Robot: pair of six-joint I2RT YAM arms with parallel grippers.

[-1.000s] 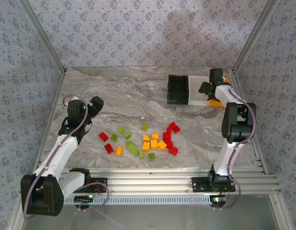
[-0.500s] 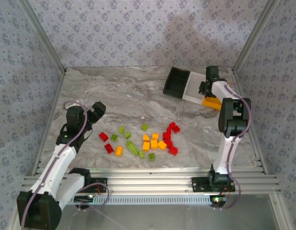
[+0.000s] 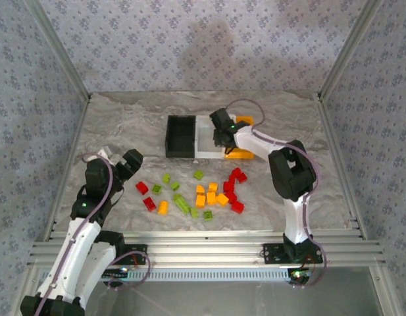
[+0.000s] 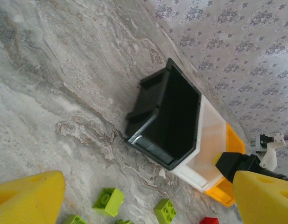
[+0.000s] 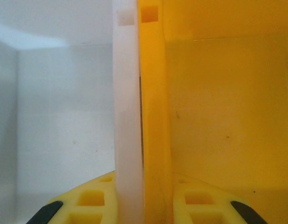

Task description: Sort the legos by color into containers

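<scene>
R hand (image 3: 222, 137) clamped on adjoining walls of white bin (image 3: 208, 146) and orange bin (image 3: 242, 153), far-centre; L hand (image 3: 127, 163) spread wide. Legos (image 3: 203, 195) loose on tabletop (image 3: 124, 118) nearer you: light, rigid, slick. Pinch across flat sides.

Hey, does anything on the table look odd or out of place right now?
Yes. The right gripper is shut on the two touching walls of the white bin and the orange-yellow bin, one finger inside each, not on a brick. The legos all lie loose on the table, unsorted.
</scene>
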